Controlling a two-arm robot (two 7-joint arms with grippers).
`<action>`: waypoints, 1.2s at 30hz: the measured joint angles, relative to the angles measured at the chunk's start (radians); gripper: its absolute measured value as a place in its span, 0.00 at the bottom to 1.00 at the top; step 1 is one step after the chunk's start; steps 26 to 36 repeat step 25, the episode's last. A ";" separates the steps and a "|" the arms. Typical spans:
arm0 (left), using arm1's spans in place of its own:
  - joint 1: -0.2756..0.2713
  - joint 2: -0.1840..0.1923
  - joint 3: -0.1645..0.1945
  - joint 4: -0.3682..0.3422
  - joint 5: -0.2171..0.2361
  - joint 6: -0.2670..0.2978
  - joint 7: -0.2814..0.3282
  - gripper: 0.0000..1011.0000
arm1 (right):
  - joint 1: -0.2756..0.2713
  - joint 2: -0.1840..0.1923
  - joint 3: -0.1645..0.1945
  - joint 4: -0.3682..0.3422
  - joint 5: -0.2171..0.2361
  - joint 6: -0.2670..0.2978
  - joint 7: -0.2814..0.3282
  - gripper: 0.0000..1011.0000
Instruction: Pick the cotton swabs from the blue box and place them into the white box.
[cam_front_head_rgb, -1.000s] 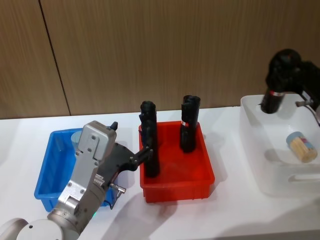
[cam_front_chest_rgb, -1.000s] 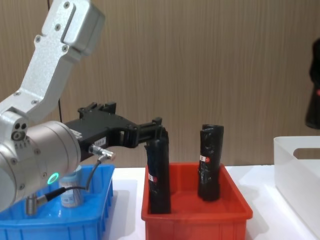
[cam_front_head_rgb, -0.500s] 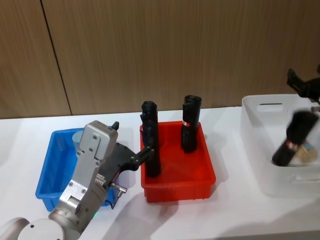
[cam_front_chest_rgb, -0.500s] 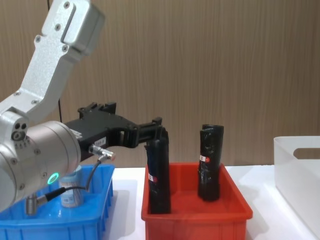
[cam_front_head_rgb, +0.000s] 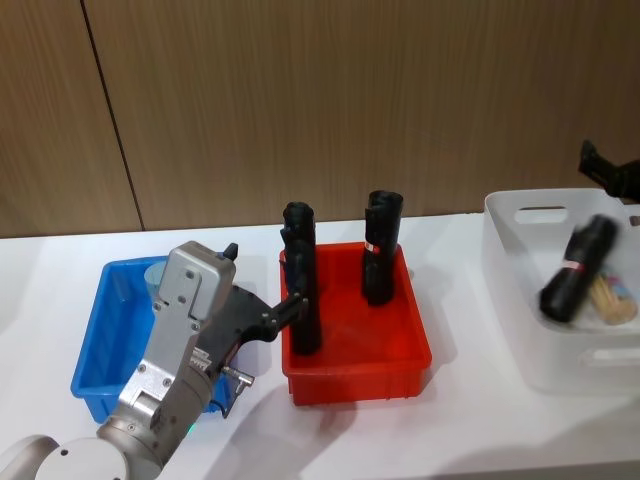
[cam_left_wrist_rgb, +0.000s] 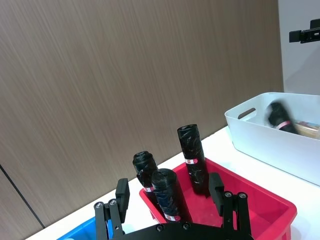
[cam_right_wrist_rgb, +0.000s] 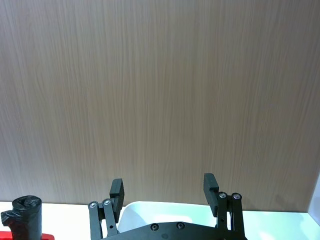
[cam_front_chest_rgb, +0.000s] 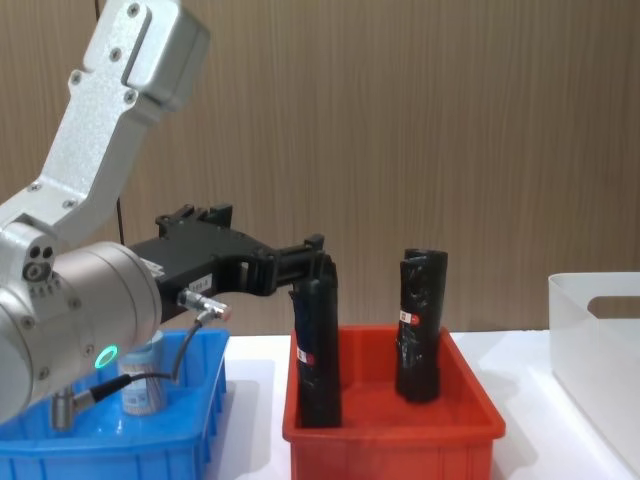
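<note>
We see our right gripper spread wide and empty above the white box, where a cotton swab jar lies beside a black roll, while our left gripper, fingers apart, hangs by the blue box holding another jar.

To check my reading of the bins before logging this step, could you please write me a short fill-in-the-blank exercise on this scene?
1. The tilted black roll lies inside the ____ box.
2. The upright black rolls stand in the ____ bin.
3. The cotton swabs jar on the robot's left side stands in the ____ box.
4. The right gripper, raised above the table, has its fingers ____.

Missing words: white; red; blue; open.
</note>
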 joint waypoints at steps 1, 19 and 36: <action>0.000 0.000 0.000 0.000 0.000 0.000 0.000 0.99 | 0.000 0.000 0.000 0.000 0.000 0.000 0.000 0.99; 0.000 0.000 0.000 0.000 0.000 0.000 0.000 0.99 | -0.004 0.002 0.004 -0.002 0.004 -0.006 -0.001 0.99; 0.000 0.000 0.000 0.000 0.000 0.000 0.000 0.99 | -0.005 0.002 0.004 -0.003 0.005 -0.006 -0.001 0.99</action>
